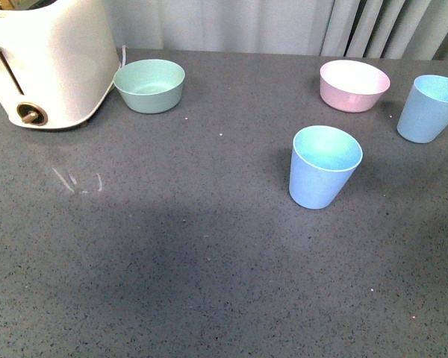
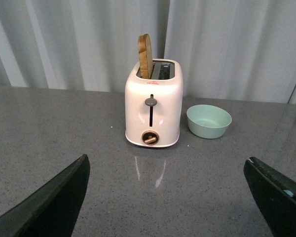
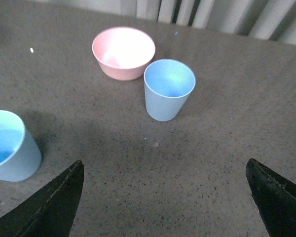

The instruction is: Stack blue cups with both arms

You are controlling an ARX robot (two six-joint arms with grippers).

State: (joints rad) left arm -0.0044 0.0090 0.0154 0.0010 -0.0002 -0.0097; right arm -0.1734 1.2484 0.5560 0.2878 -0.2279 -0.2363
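While not yet gripped by either arm, stood upright, mouths up and well apart on the speckled grey table (image 1: 172, 261). Placed right of centre: near blue cup (image 1: 325, 168). Placed at the right edge, farther back, just right of the pink bowl (image 1: 355, 85) but not touching it: far blue cup (image 1: 431, 108). Both appeared empty.

Judged light, stiff and thin-walled; matte, so probably not very slippery, yet tapered, so liable to slip out of a squeeze on the lower wall. Best taken high on the wall just below the rim, or with one jaw inside and one outside the rim. Unlikely to break; easily tipped by a sideways nudge.

Right gripper (image 3: 164, 163): jaws spread wide and empty, pointed toward the far blue cup, with the near one off to its left. Left gripper (image 2: 166, 160): jaws likewise parted, nothing between them, pointed toward the white toaster (image 2: 152, 111) holding a bread slice (image 2: 145, 55), beside the mint-green bowl (image 2: 208, 121) at far left, well away from both cups. Neither arm visible in the front view.
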